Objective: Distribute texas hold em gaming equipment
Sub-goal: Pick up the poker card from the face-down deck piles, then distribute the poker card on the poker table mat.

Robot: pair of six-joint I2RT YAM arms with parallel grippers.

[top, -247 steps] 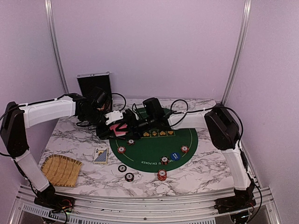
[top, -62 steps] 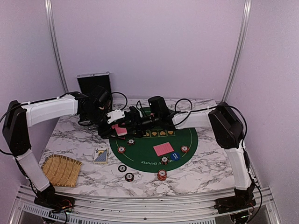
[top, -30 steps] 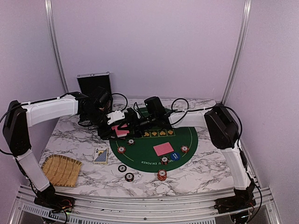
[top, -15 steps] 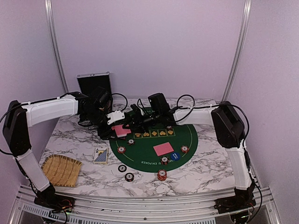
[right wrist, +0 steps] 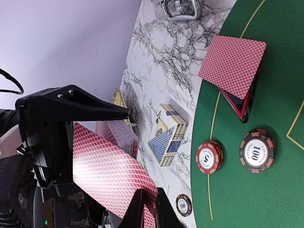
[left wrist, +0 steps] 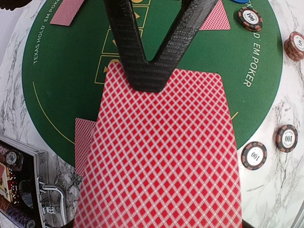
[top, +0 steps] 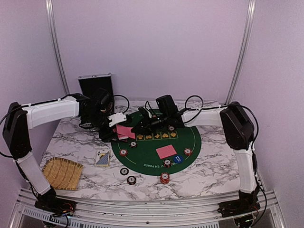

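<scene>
My left gripper is shut on a deck of red-backed playing cards over the far left edge of the green poker mat; the deck hides its fingers in the left wrist view. My right gripper is shut on the edge of the deck's top card, its black fingers meeting in a V. One red-backed card lies on the mat beside the blue dealer button. Poker chips sit around the mat's rim and on the marble.
A blue-and-gold card box lies left of the mat, and a woven straw tray sits near the front left corner. The silver case stands open at the back left. More dealt cards lie on the mat's far side.
My right gripper has shut on the deck's top card, and the right arm has drawn back to the right. The left arm holds still with the deck.
</scene>
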